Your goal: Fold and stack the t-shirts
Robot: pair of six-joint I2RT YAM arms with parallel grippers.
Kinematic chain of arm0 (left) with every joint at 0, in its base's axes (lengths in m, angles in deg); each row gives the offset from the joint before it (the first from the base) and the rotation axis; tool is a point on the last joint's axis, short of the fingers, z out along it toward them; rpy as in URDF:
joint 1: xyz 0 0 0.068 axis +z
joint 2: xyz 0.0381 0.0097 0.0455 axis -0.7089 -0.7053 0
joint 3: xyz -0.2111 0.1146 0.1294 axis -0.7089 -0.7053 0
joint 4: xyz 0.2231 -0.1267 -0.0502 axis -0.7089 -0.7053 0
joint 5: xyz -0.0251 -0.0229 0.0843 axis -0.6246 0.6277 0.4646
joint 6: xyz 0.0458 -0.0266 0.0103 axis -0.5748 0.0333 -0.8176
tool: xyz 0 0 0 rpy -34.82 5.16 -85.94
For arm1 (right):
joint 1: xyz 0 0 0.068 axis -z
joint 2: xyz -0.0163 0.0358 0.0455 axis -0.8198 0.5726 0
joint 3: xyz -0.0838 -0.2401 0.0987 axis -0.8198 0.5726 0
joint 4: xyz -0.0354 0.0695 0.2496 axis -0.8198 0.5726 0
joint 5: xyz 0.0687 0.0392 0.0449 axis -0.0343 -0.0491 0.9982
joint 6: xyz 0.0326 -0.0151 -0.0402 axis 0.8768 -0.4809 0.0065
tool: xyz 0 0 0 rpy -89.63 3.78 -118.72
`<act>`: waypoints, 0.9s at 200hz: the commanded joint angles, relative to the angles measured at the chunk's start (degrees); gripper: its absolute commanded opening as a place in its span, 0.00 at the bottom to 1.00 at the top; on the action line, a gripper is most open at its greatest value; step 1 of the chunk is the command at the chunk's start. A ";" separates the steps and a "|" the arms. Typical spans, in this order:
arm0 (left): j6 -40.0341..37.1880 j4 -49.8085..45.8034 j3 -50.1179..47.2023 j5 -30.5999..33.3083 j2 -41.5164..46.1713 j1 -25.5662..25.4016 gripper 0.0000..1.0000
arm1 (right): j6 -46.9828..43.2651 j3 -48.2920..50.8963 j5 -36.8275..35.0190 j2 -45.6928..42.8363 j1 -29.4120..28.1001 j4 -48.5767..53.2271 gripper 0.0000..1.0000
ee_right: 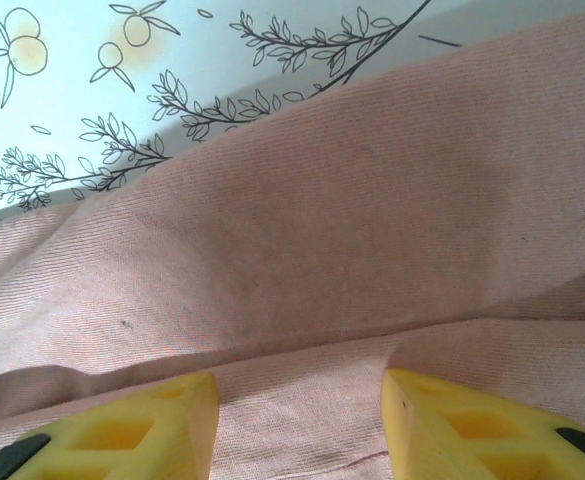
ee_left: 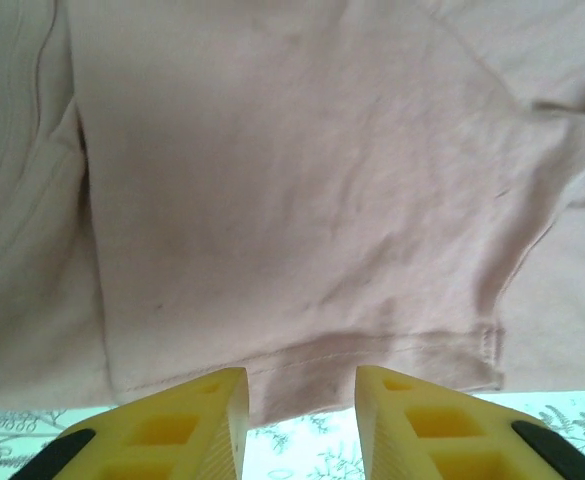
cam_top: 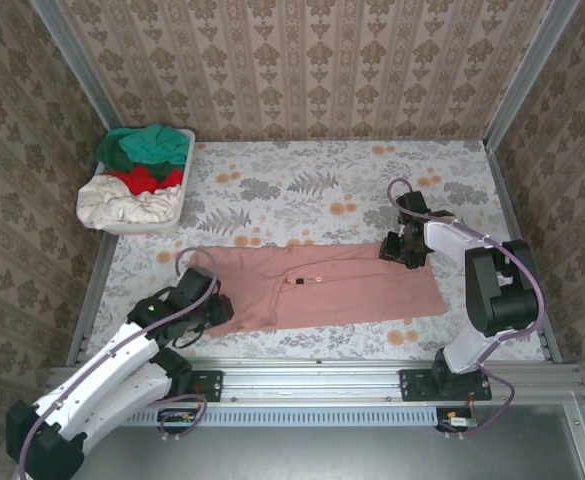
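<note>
Tabletop (cam_top: 372,190) — rear open | pink tee (cam_top: 342,285) flat | left gripper (ee_left: 302,385), right gripper (ee_right: 300,385) agape

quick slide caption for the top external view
Left gripper and right gripper at opposite ends of a pink t-shirt; basket of tees far left.
</note>
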 commanded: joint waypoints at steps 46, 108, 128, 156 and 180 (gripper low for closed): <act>-5.83 16.95 0.12 -5.41 -24.88 2.88 0.32 | 0.21 -4.95 -0.98 -0.59 -2.80 0.73 0.52; -12.61 17.33 10.44 -2.28 -33.97 9.19 0.41 | 0.22 -5.85 -5.22 6.40 -2.62 3.40 0.52; -13.22 17.64 12.44 -3.13 -39.07 9.60 0.36 | 0.48 -2.50 -6.29 3.39 -2.61 2.36 0.55; -14.94 21.90 11.62 -5.08 -45.89 11.11 0.40 | 0.22 -0.76 -7.64 2.71 -1.15 3.04 0.61; -18.09 22.58 18.39 -6.14 -55.97 13.28 0.37 | 0.15 1.73 -6.71 1.20 0.91 2.50 0.63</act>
